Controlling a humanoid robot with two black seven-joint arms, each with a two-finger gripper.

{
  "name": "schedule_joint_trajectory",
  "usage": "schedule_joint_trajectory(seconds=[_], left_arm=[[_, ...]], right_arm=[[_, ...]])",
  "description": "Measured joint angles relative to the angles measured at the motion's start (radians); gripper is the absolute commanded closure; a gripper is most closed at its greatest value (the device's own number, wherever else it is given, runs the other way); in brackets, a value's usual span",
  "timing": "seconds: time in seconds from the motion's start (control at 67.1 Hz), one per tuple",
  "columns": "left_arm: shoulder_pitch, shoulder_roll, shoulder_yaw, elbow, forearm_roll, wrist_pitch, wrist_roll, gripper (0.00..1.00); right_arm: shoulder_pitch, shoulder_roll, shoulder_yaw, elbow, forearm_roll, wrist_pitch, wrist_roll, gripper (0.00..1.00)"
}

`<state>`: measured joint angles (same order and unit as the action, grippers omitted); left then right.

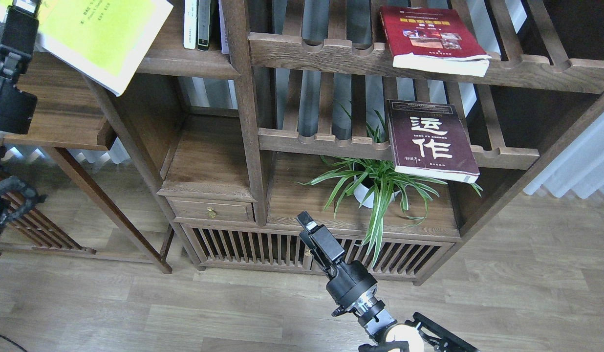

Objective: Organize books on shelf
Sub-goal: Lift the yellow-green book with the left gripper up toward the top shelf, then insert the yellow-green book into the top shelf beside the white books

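Overhead, yellow-green book (104, 36) apparently in left jaws (26, 5), corner past shelf (184, 63) edge; right jaws (304, 222) empty, open or shut unreadable.

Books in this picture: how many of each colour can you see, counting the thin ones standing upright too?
Yellow-green book: 1
Red book: 1
Maroon book: 1
Thin white book: 1
Thin dark-spined book: 1
Total: 5, with perhaps another pale one behind the post, too hidden to count.
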<state>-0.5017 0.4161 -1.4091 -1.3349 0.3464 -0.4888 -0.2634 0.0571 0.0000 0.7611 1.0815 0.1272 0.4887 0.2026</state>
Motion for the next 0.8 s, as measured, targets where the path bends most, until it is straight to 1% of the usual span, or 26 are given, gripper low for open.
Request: schedule_joint_trajectory(seconds=[0.164,0.223,0.238,0.328,0.432,0.536,0.804], left_arm=[[-0.019,-0.003,-0.001,0.017,0.071,0.013,-0.001,0.96],[-0.024,-0.004,-0.001,0.030,0.098,0.041,-0.004,0.97],[-0.029,-0.006,-0.001,0.038,0.116,0.074,-0.006,0.96],[-0.039,-0.012,0.005,0.046,0.143,0.129,-0.012,0.96],[-0.062,-0.023,0.011,0.063,0.198,0.176,-0.026,0.96],[-0.093,-0.031,0.015,0.100,0.266,0.197,-0.039,0.96],[-0.224,-0.034,0.076,0.219,0.387,0.205,-0.046,0.96]], right_arm=[[0.000,0.000,-0.001,0.000,-0.002,0.000,0.000,0.04],[-0.001,0.000,-0.002,0.000,-0.015,0.000,-0.001,0.04],[-0.001,0.000,-0.002,0.000,-0.042,0.000,-0.002,0.04],[-0.003,0.000,-0.002,0.004,-0.093,0.000,-0.002,0.04],[-0.005,0.000,-0.006,0.014,-0.123,0.000,0.000,0.03],[-0.005,0.000,-0.008,0.024,-0.123,0.000,0.002,0.02],[-0.005,0.000,-0.010,0.037,-0.097,0.000,0.004,0.02]])
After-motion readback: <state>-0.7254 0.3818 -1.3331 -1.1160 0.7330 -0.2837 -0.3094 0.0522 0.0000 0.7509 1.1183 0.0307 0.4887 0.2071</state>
